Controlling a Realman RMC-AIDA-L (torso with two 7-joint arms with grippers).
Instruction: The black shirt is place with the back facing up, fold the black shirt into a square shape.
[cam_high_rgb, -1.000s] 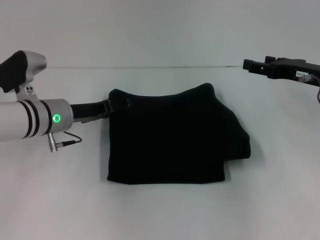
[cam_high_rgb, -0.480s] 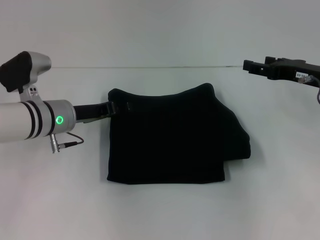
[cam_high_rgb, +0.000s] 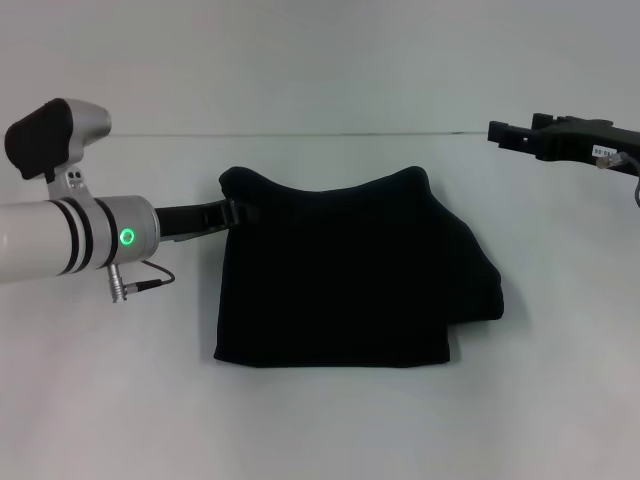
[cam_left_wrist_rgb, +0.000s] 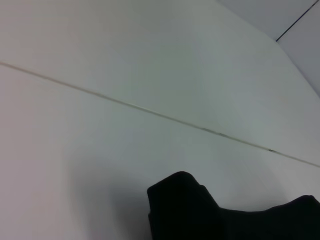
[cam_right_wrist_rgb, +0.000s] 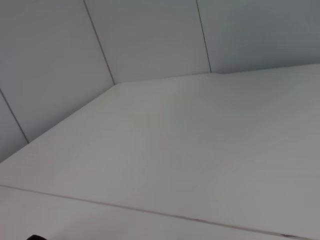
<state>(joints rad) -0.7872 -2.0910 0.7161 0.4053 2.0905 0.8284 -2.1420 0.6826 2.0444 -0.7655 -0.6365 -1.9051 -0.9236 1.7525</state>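
Mid-table you've got the black shirt (cam_high_rgb: 345, 275) lying partly folded on the white table (cam_high_rgb: 320, 420), one sleeve still poking out on its right side. Your left gripper (cam_high_rgb: 228, 212) is at the shirt's far-left corner, closing on the fabric there. Your right gripper (cam_high_rgb: 497, 131) hangs well off to the right above the table; it's open.

We see the black shirt (cam_high_rgb: 345, 275) lying partly folded on the white surface (cam_high_rgb: 330, 420), one sleeve sticking out on our right. Our left gripper (cam_high_rgb: 232, 212) reaches in to the shirt's far left corner, its jaws meeting the fabric edge there. Our right gripper (cam_high_rgb: 510, 133) hangs well apart, at the far right.
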